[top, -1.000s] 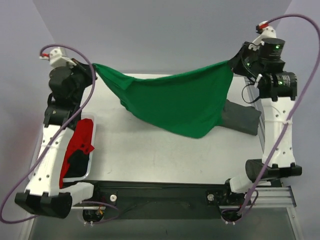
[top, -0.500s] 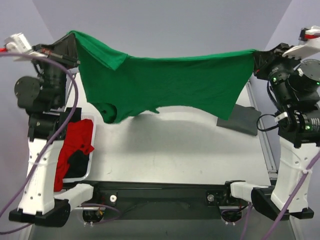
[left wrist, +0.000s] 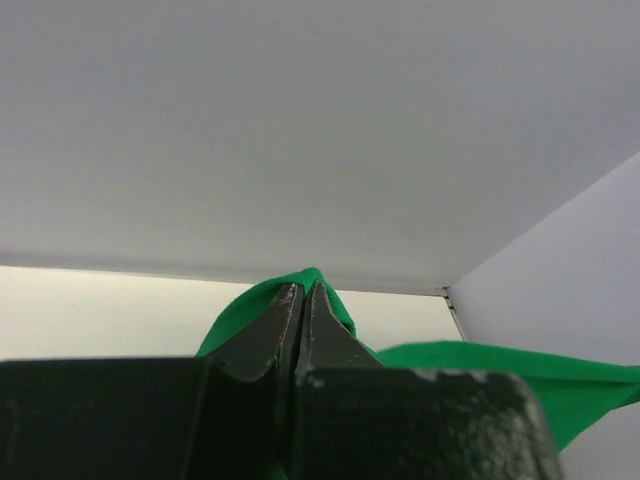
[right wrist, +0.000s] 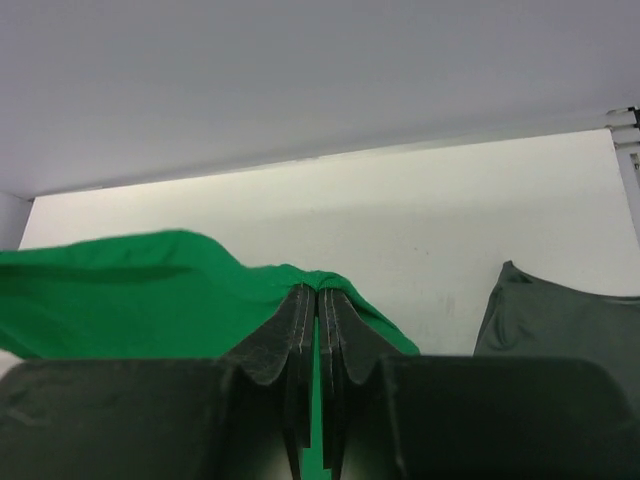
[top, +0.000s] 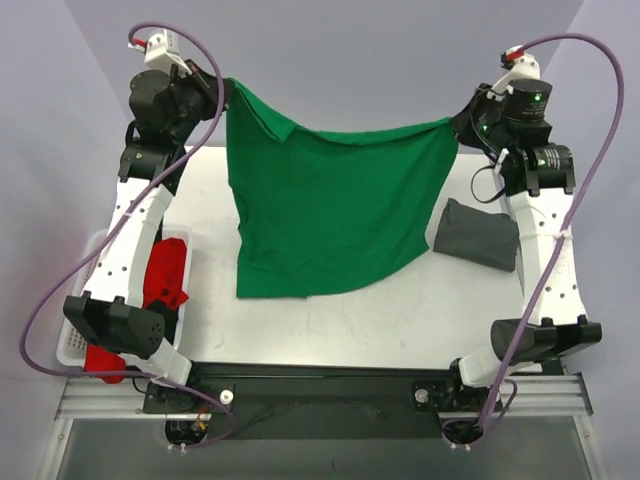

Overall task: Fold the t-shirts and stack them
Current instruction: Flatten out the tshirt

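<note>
My left gripper (left wrist: 305, 290) pinched shut on one top corner of the green t-shirt (top: 330, 210), my right gripper (right wrist: 320, 292) clamped on the other, cloth hanging between them over the table (top: 400, 320), folded dark grey t-shirt (top: 478, 235) just right, red t-shirt (top: 165, 272) in the white basket (top: 72, 330).

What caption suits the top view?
Left gripper and right gripper hold green t-shirt spread over table; folded grey t-shirt nearby.

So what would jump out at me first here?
The bright green t-shirt grabs the eye: it hangs spread like a curtain over the middle of the table, its top corners pinched by the shut left tool and right tool. A folded dark grey t-shirt lies by the table's right edge, and a red t-shirt lies in the white basket on the left.
</note>
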Motion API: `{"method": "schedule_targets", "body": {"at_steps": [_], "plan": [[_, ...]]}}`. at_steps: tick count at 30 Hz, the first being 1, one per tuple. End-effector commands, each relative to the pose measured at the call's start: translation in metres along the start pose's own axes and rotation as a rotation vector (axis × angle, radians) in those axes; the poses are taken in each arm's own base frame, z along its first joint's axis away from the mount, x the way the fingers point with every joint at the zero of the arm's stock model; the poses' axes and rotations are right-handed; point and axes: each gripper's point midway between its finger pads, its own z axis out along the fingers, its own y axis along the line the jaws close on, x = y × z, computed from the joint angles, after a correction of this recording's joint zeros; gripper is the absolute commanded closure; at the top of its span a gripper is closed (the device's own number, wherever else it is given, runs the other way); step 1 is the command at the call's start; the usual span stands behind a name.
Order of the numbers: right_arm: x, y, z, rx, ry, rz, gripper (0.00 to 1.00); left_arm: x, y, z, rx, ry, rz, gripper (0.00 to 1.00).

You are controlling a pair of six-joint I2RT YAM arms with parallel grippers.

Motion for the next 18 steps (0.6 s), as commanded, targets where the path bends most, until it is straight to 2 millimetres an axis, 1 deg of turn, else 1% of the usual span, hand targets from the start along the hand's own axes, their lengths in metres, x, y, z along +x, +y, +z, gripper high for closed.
{"method": "schedule_targets", "body": {"at_steps": [1, 2, 3, 4, 5, 6, 7, 8, 9, 10, 11, 12, 13, 14, 15, 16, 18], "plan": [[-0.065, 0.031, -0.067, -0.093, -0.236, -0.014, 1.0, -0.1, -0.069, -0.066, 0.16, -0.258, 0.044, 1.0], [-0.069, 0.037, -0.08, -0.109, -0.26, -0.026, 1.0, -0.116, -0.08, -0.087, 0.187, -0.316, 0.051, 1.0], [-0.071, 0.039, -0.087, -0.11, -0.276, -0.051, 1.0, -0.122, -0.084, -0.098, 0.198, -0.348, 0.049, 1.0], [-0.074, 0.041, -0.098, -0.114, -0.306, -0.064, 1.0, -0.112, -0.075, -0.098, 0.179, -0.346, 0.043, 1.0], [-0.076, 0.043, -0.106, -0.109, -0.33, -0.075, 1.0, -0.138, -0.093, -0.131, 0.236, -0.455, 0.043, 1.0], [-0.075, 0.049, -0.112, -0.119, -0.342, -0.101, 1.0, -0.144, -0.093, -0.142, 0.235, -0.491, 0.035, 1.0], [-0.079, 0.053, -0.118, -0.128, -0.371, -0.108, 1.0, -0.146, -0.093, -0.152, 0.238, -0.513, 0.032, 1.0], [-0.079, 0.052, -0.13, -0.122, -0.394, -0.107, 1.0, -0.15, -0.097, -0.172, 0.252, -0.547, 0.028, 1.0], [-0.079, 0.057, -0.137, -0.138, -0.408, -0.112, 1.0, -0.151, -0.098, -0.181, 0.256, -0.558, 0.031, 1.0], [-0.085, 0.058, -0.154, -0.147, -0.449, -0.106, 1.0, -0.154, -0.095, -0.19, 0.239, -0.579, 0.023, 1.0], [-0.081, 0.057, -0.155, -0.15, -0.449, -0.101, 1.0, -0.155, -0.096, -0.205, 0.241, -0.594, 0.019, 1.0], [-0.081, 0.059, -0.162, -0.16, -0.46, -0.096, 1.0, -0.157, -0.095, -0.212, 0.234, -0.606, 0.012, 1.0], [-0.085, 0.06, -0.176, -0.175, -0.495, -0.081, 1.0, -0.158, -0.095, -0.221, 0.236, -0.616, 0.008, 1.0], [-0.085, 0.06, -0.181, -0.18, -0.505, -0.074, 1.0, -0.158, -0.096, -0.234, 0.241, -0.63, -0.001, 1.0], [-0.084, 0.059, -0.185, -0.185, -0.51, -0.067, 1.0, -0.161, -0.096, -0.241, 0.242, -0.642, -0.023, 1.0], [-0.086, 0.059, -0.196, -0.195, -0.529, -0.057, 1.0, -0.163, -0.098, -0.248, 0.248, -0.651, -0.033, 1.0], [-0.087, 0.06, -0.205, -0.209, -0.54, -0.037, 1.0, -0.172, -0.104, -0.265, 0.267, -0.681, -0.057, 1.0]]}}
